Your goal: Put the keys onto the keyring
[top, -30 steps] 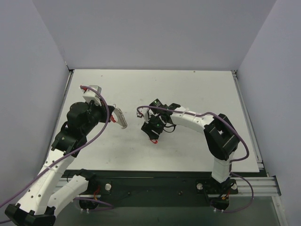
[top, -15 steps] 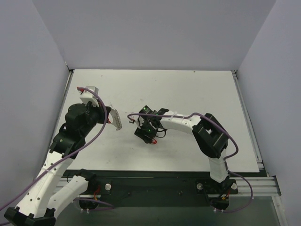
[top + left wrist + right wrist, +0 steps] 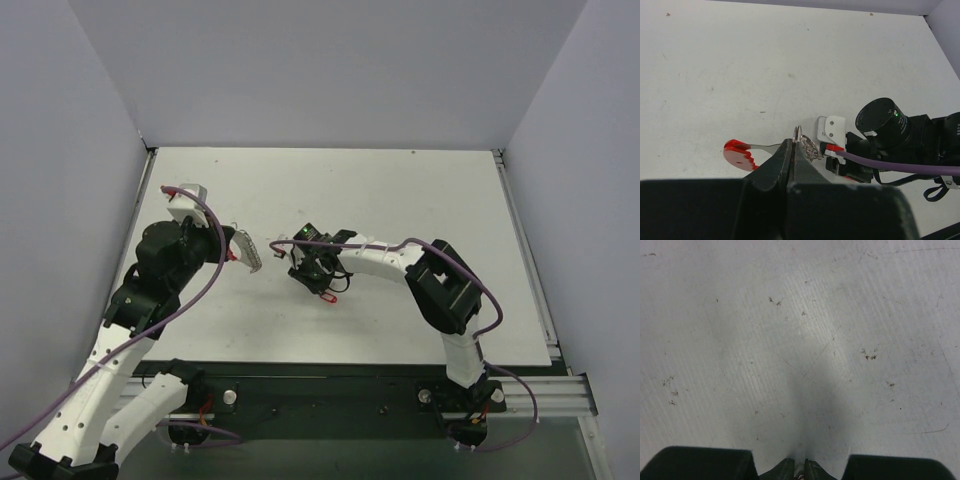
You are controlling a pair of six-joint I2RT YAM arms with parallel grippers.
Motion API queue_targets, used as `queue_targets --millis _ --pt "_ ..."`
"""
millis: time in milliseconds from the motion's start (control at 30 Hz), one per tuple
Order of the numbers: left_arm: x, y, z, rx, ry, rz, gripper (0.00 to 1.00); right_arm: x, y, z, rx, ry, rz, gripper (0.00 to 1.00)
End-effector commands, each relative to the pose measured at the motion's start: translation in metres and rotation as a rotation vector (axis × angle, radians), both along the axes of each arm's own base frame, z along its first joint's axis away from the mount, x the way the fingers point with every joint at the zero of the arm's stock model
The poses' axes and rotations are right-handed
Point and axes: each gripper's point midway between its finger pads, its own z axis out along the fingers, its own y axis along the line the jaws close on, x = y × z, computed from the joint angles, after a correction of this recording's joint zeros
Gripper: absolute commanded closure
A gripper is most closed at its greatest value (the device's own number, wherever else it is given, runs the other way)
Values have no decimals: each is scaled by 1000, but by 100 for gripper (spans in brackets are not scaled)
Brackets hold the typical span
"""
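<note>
Left gripper (image 3: 794, 144) clamped tight on silver keys (image 3: 810, 148), held above table (image 3: 790, 50) — red keyring (image 3: 737, 153) seen jutting beside fingertips. Right gripper (image 3: 799, 471) tips close together; grip on anything cannot be told. Threading judged unfinished — keys not confirmed on ring.

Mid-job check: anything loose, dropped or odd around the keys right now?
Nothing looks dropped or damaged. The left gripper is shut on the keys, and the red keyring juts out sideways beside it. One oddity: the right wrist view shows only scuffed table, no keys or keyring.
</note>
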Motion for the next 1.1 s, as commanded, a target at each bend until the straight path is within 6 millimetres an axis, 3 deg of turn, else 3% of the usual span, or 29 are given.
queue_targets --millis 0,267,633,733,900,1067 --pt "0 6 16 -8 -53 23 100 2 -4 18 13 -8 -12 92" --pt "0 5 13 -10 -51 19 100 20 -12 55 134 55 -74 100" --pt "2 -1 10 -18 -41 -8 100 26 -22 68 224 184 -148 100" --pt "1 -15 10 -36 -47 -85 100 28 -22 73 256 213 -170 100" --pt "-3 -35 7 -62 -55 -198 100 40 -23 113 366 204 -205 100" --pt "-4 -44 11 -89 -91 -241 100 55 -28 183 513 139 -220 100"
